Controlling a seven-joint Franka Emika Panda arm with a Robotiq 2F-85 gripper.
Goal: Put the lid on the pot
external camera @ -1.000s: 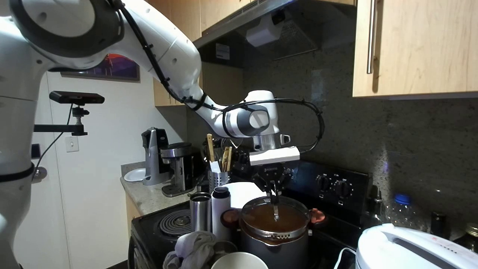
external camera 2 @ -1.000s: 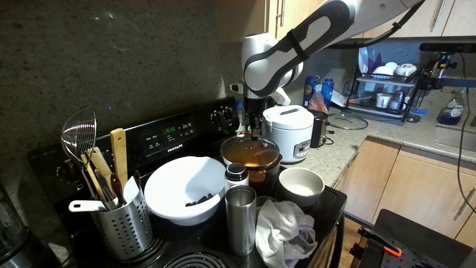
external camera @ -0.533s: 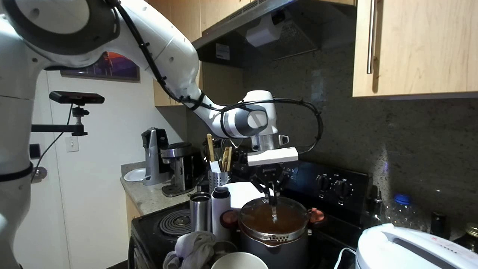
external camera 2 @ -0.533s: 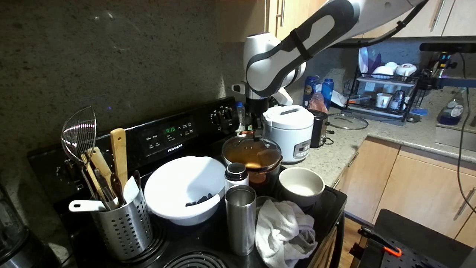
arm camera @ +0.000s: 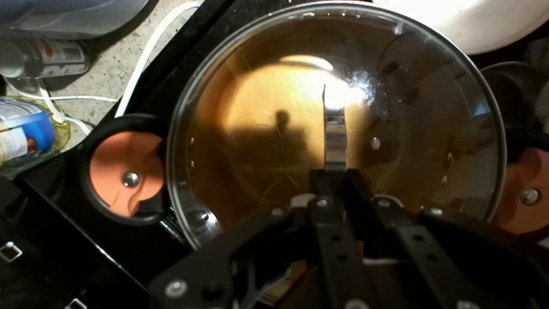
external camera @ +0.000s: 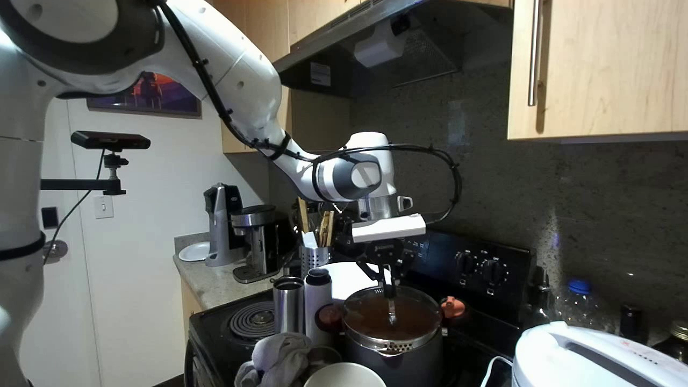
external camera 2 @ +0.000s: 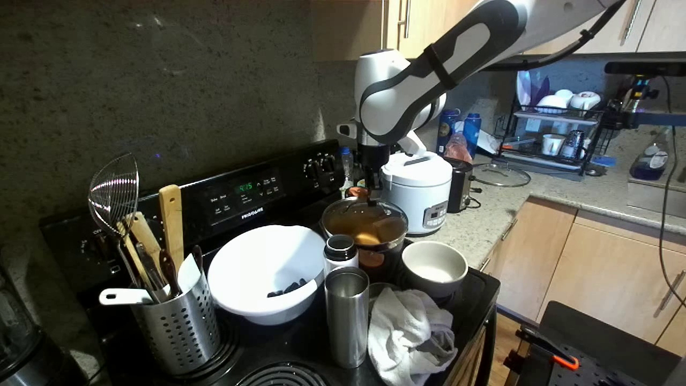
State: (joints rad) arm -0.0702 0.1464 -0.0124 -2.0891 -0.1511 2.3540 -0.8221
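The pot (external camera: 389, 371) stands on the stove, dark grey outside and coppery inside, with two orange side handles; it also shows in an exterior view (external camera 2: 378, 258). The see-through glass lid (external camera: 368, 317) lies level over its mouth, also seen in an exterior view (external camera 2: 343, 220) and the wrist view (arm camera: 257, 197). The lid's rim looks to be on the pot's rim, nearly centred. My gripper (external camera: 389, 294) is shut on the lid's metal strip handle, and the wrist view shows the fingers (arm camera: 336, 184) on either side of it. The far pot rim is partly hidden.
White basin (external camera 2: 268, 273), white bottle (external camera 2: 341, 254), steel tumbler (external camera 2: 347, 321), cloth (external camera 2: 410, 338) and cream bowl (external camera 2: 435, 265) crowd around the pot. A rice cooker (external camera 2: 415, 182) stands close beside it. The control panel (external camera: 473, 263) rises behind. Another glass lid (external camera 2: 501, 176) lies on the counter.
My gripper and the lid have shifted slightly left in one view and slightly right in the opposite view. The pot's handles have moved a little too, as if the pot turned slightly.
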